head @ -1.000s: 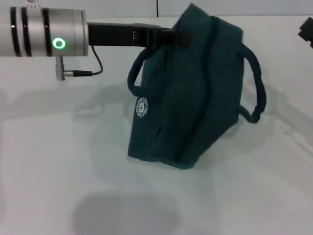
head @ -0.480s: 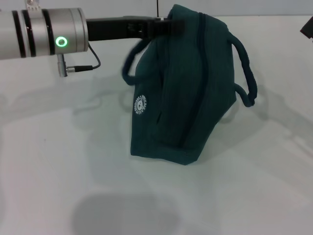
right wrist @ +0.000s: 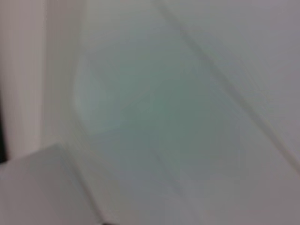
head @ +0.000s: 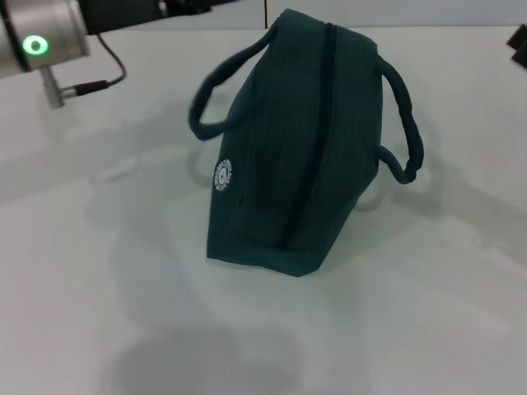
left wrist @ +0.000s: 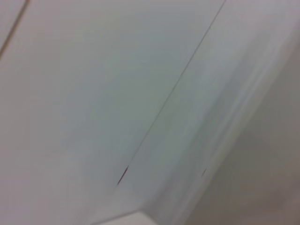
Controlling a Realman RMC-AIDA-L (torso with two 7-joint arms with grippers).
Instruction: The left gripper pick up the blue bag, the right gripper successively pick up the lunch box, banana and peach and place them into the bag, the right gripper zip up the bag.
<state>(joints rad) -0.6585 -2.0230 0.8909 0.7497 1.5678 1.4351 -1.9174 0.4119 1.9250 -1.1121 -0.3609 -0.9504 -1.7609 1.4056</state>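
The blue bag [head: 305, 140] stands on the white table [head: 99, 271] in the head view, its zipper line running shut along the top ridge. Its round white logo [head: 223, 174] faces left and a loop handle hangs off each side. My left gripper [head: 198, 5] shows only as a dark bar at the top edge, left of the bag's top corner and apart from it. Only a dark bit of my right gripper [head: 520, 43] pokes in at the far right edge. The lunch box, banana and peach are out of view. Both wrist views show only blurred pale surfaces.
The silver left forearm with its green light [head: 34, 44] and a cable [head: 90, 82] hangs over the back left of the table. A dark seam [head: 265, 13] runs up the wall behind the bag.
My left arm has drawn back and up toward the far left, coming off the bag's top. The bag has shifted slightly left and lower and now stands by itself.
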